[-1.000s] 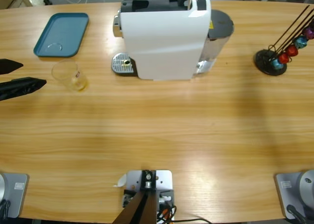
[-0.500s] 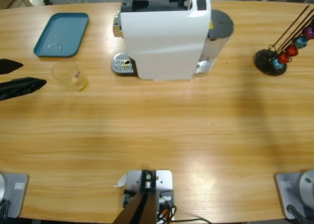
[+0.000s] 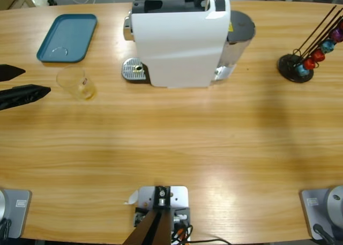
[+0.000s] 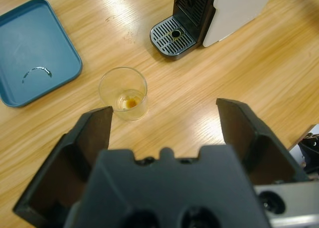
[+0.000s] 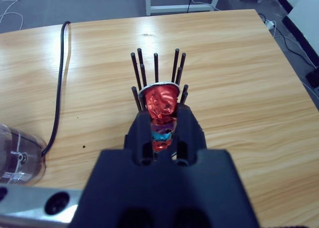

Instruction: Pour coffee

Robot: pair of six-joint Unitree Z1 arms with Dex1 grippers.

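Ahead of the left gripper, jaws spread wide, the glass tumbler of coffee stands unmoved (nothing has shifted); grasp not begun. Right gripper closed.

Long wooden surface gleaming under overhead light; grey floor beyond at 12 o'clock, white cables trailing.

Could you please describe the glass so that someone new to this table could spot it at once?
Find the white coffee machine at the table's far edge, then the blue tray beside it. The glass stands on bare wood just nearer than the tray. It is the only clear tumbler, with a little coffee at its bottom.
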